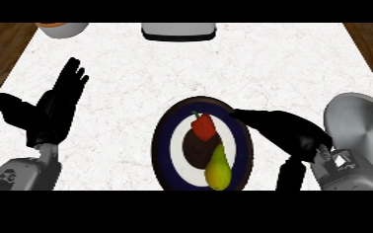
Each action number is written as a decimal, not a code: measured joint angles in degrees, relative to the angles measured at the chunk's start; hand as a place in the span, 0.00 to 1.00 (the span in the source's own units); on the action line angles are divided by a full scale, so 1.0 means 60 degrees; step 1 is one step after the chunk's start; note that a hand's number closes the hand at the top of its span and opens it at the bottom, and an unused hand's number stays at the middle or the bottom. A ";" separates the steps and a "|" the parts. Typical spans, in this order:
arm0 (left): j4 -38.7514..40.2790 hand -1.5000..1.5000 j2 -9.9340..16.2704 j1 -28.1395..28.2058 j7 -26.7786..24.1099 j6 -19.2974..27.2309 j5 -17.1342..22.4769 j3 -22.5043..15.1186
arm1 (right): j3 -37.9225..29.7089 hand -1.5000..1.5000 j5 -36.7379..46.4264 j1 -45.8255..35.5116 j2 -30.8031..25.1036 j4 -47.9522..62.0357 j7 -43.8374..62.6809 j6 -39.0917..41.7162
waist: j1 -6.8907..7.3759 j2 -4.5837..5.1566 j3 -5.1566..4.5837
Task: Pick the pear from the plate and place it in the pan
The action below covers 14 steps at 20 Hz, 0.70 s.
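The left hand (56, 106) is resting open, fingers straight, on the worktop (218, 69), the pear (218, 168) is lying on the plate (164, 143), long axis near-vertical, stem end pointing away, and the right hand (287, 128), fingers relaxed, is hovering beside the pan (353, 123).

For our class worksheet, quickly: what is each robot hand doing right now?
Left robot hand: open, fingers up, resting at the view's left, holding nothing.
Right robot hand: open, beside the plate, holding nothing.

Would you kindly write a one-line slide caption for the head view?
Right hand reaches over the plate holding a pear and red pepper; pan at right, left hand resting open.
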 measured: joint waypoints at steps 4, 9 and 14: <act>0.0130 0.50 -0.0123 0.0039 -0.0131 -0.0136 -0.0161 0.0154 | 0.0214 0.00 0.0431 -0.0087 0.0386 -0.0528 0.0865 0.0179 | -0.0020 -0.0001 0.0000; 0.0194 0.50 -0.0436 -0.0008 -0.0092 -0.0337 -0.0417 0.0281 | 0.0079 0.00 0.0864 -0.0433 0.1394 -0.0299 0.1221 0.0373 | -0.0010 0.0005 0.0000; 0.0192 0.50 -0.0429 0.0019 0.0027 -0.0693 -0.0415 0.0584 | 0.0266 0.00 0.1318 -0.0400 0.2003 0.0045 0.1279 0.0500 | -0.0005 0.0006 0.0000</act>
